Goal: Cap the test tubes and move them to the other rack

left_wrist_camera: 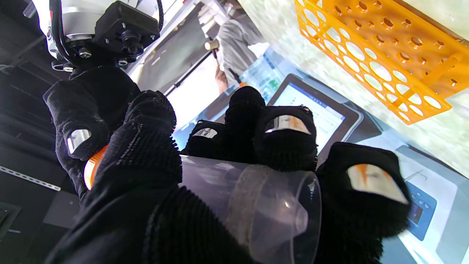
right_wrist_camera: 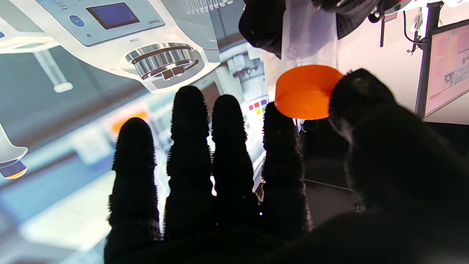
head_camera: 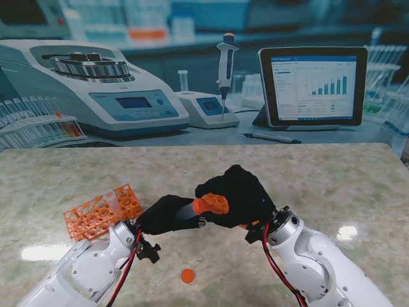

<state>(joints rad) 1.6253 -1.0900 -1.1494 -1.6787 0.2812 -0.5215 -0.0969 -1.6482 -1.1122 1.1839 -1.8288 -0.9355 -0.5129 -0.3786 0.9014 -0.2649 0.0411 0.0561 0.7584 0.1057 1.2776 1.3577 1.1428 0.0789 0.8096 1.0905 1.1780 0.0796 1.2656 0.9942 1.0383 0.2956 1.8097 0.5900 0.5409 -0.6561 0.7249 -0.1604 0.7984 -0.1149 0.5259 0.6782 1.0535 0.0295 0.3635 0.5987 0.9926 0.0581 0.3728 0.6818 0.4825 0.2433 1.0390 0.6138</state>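
- Lab backdrop with a centrifuge and tablet stands behind a pale marbled worktop (head_camera: pixel 332 185). In the stand view, the left robot hand (head_camera: pixel 167 214) is closed round a clear tube (head_camera: pixel 186 210) held off the worktop, its long axis lying roughly level, from 9 o'clock at the hand to 3 o'clock at its mouth. The right robot hand (head_camera: pixel 238 195) sits directly at 3 o'clock of that mouth, pinching an orange cap (head_camera: pixel 213 204) against it; whether the cap is seated or only touching, I cannot tell. The two hands are touching or nearly so. An orange rack (head_camera: pixel 101 212) lies tilted at 9 o'clock of the left hand, with another clear tube standing in it. A loose cap (head_camera: pixel 187 275) lies on the worktop nearer to me, at 6 o'clock of the hands. A second rack is partly visible behind the right hand.
- Left wrist view: fingers (left_wrist_camera: pixel 285 143) and thumb wrap the tube (left_wrist_camera: pixel 256 209), whose rounded closed end points at the camera, so the open end faces away, toward the other hand. A sliver of orange cap (left_wrist_camera: pixel 91 169) shows past the thumb. A rack (left_wrist_camera: pixel 381 55) lies beyond the fingers.
- Right wrist view: the cap (right_wrist_camera: pixel 306 91) is held between thumb and index fingertip (right_wrist_camera: pixel 280 128); the other three fingers stand straight and apart. The tube (right_wrist_camera: pixel 307 36) runs straight on from the cap, so the coming push looks to lie along that shared axis.
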